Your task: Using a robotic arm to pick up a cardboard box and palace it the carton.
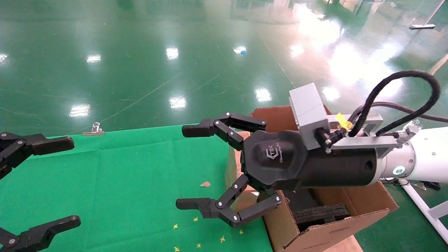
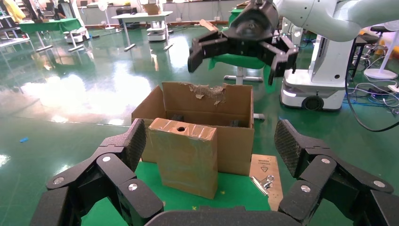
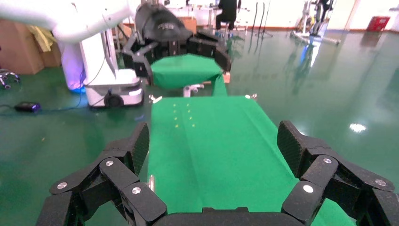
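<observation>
Setting: glossy green workshop floor (image 1: 175, 52) with lamp reflections; green cloth table (image 1: 122, 175) in the foreground; desks and wheeled robot bases in the far background of the wrist views. Item, right gripper (image 1: 189, 168): black, multi-jointed, on the robotic arm (image 1: 420, 157) with white tube, glowing ring, grey box (image 1: 308, 108) and black cable (image 1: 402, 91); held above the table edge just beside the carton, fingers spread wide, nothing between them. Item, left gripper (image 1: 63, 182): at the left edge of the head view, over the cloth, fingers likewise wide apart and empty; idle, pointed toward the carton. Item, cardboard box (image 2: 187, 157): slim, taped, brown, standing upright on the cloth, touching or just beside the carton's near wall, round hole in its top face; seen best in the left wrist view. Item, carton (image 1: 332, 217): large, corrugated, ragged flaps, black foam blocks (image 1: 318, 213) inside, at the table's right end. Sundries: binder clip (image 1: 93, 128) on the far table edge, another by a small card near the carton in the left wrist view; yellow specks on the cloth. Risk, as judged: the box stands tall and narrow, so a finger brushing it during approach could topple it; shiny tape may let it slip in a light grip; torn flaps could snag it on the way in. Hidden: in the head view the right gripper's body covers the box partly; the carton floor is mostly out of sight; the left arm is cut off at the frame edge.
</observation>
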